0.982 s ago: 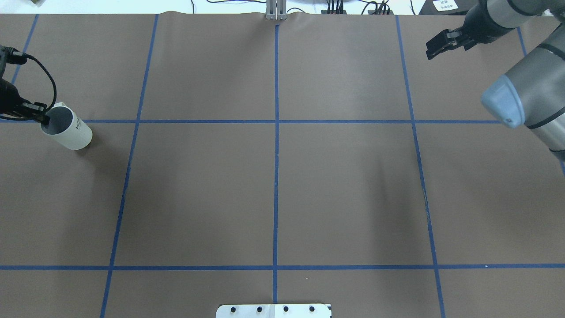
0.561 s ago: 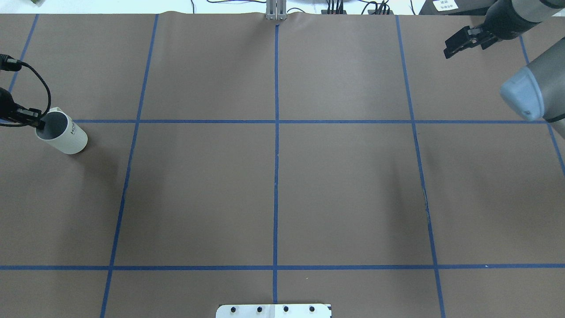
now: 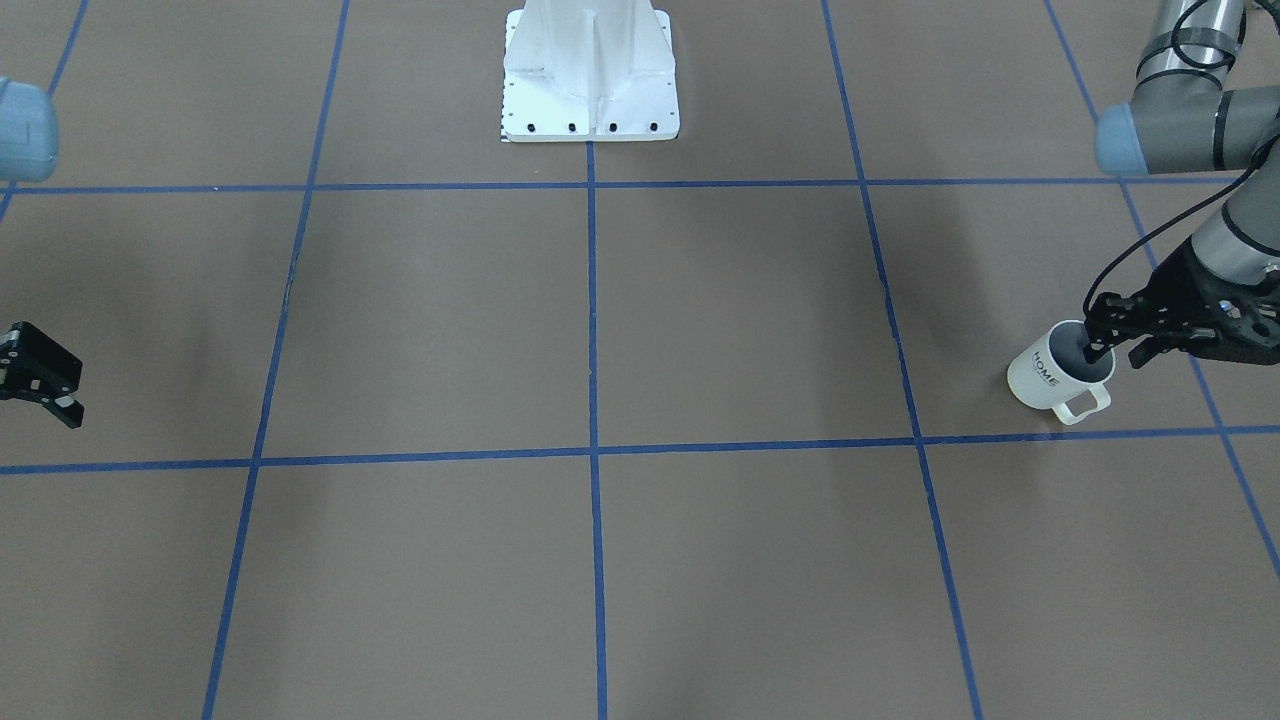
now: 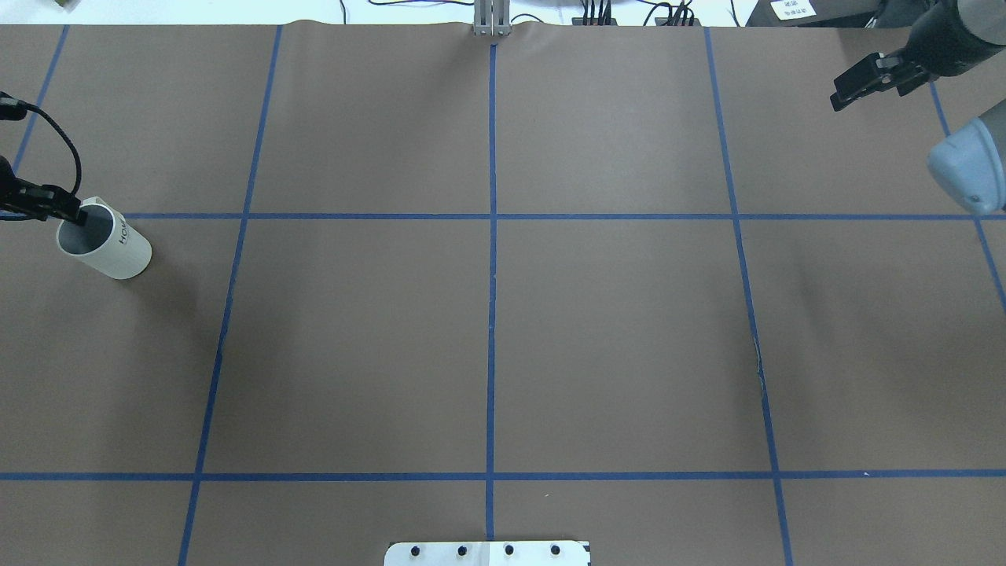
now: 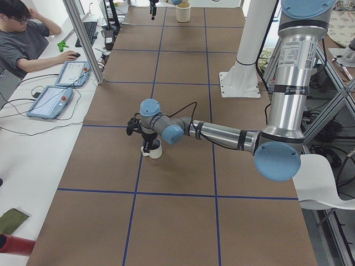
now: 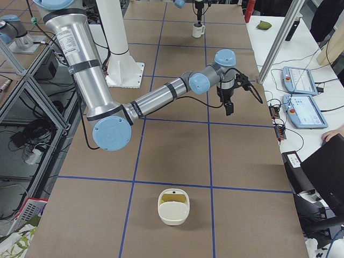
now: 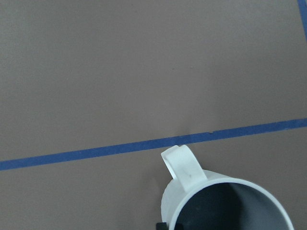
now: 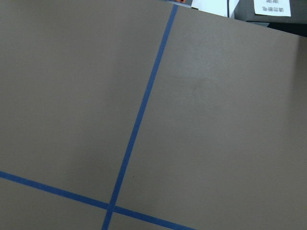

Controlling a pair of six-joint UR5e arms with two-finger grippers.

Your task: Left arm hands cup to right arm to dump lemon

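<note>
1. The left gripper (image 3: 1105, 345) is releasing the rim of the white "HOME" mug (image 3: 1050, 380), one finger inside it and one outside, at the brown table's (image 4: 487, 330) left edge.
2. The mug is standing upright just beside a blue tape line (image 7: 96, 151), handle (image 7: 184, 165) facing the operators' side.
3. The right gripper (image 4: 853, 86) is hovering, holding nothing, jaws wide open, over the far right corner.

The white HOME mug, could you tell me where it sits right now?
In the overhead view the cup is at the table's far left edge, just below a blue tape line, with the left gripper at its rim.
</note>
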